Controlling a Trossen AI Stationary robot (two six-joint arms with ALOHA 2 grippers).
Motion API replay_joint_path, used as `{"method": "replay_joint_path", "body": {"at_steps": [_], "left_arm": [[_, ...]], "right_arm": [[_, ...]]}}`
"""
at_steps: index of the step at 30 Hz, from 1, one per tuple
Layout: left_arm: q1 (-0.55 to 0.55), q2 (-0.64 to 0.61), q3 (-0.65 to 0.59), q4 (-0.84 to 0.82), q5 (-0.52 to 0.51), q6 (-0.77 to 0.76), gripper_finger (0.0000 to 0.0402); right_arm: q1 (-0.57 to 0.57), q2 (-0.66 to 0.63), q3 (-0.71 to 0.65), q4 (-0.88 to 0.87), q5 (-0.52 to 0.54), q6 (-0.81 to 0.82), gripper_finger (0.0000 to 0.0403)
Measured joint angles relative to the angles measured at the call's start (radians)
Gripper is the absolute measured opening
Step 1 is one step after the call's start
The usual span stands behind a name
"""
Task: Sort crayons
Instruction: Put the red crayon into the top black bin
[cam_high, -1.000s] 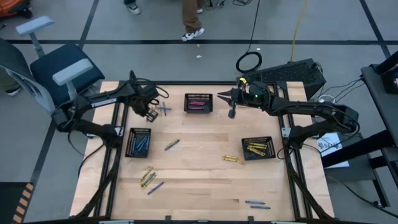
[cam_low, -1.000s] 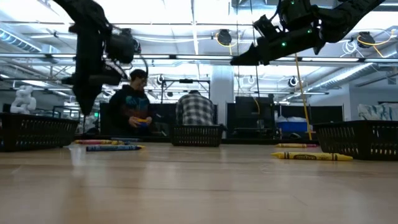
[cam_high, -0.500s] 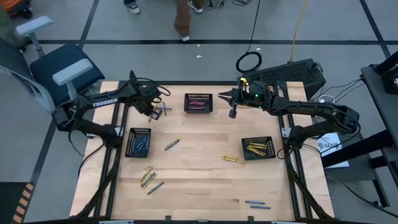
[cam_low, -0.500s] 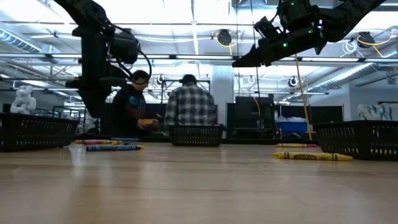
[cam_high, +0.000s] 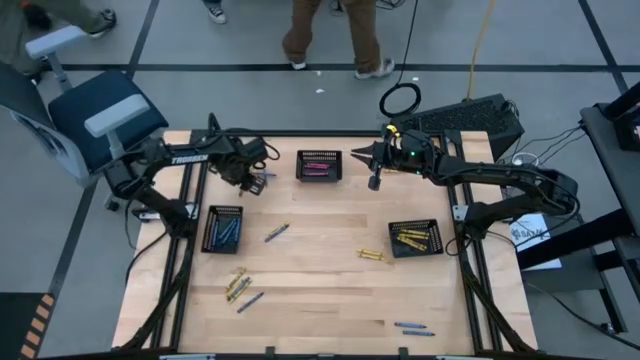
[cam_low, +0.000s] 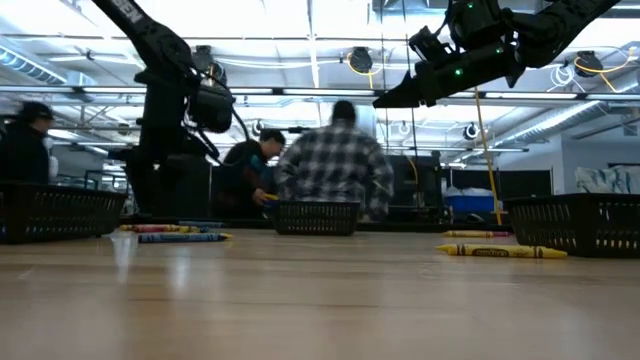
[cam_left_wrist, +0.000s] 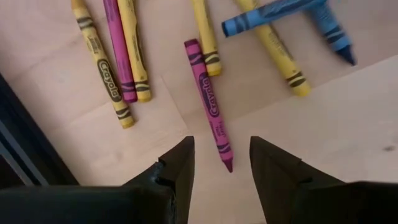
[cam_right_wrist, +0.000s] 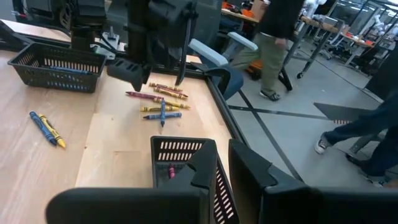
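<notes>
Sorting is partly complete. The three mesh baskets already hold crayons: blue ones in the left basket (cam_high: 222, 229), pink in the far basket (cam_high: 319, 166), yellow in the right basket (cam_high: 415, 238). Loose crayons remain in several groups on the table (cam_high: 320, 290). The left gripper (cam_left_wrist: 221, 165) hovers, fingers apart and empty, over a pink crayon (cam_left_wrist: 209, 103) in the far-left cluster. The right gripper (cam_high: 373, 183) waits, fingers together, beside the far basket.
</notes>
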Motion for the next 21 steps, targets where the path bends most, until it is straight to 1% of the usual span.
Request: {"method": "replay_joint_path", "body": {"at_steps": [11,21], "left_arm": [[0.0,0.111,0.0,0.008,-0.014,0.009,0.0145],[0.003,0.133,0.001,0.042,-0.003,0.038,0.0145]], "right_arm": [[0.0,0.0,0.0,0.007,0.0,0.001,0.0027],[0.0,0.0,0.0,0.008,0.0,0.016,0.0027]]}}
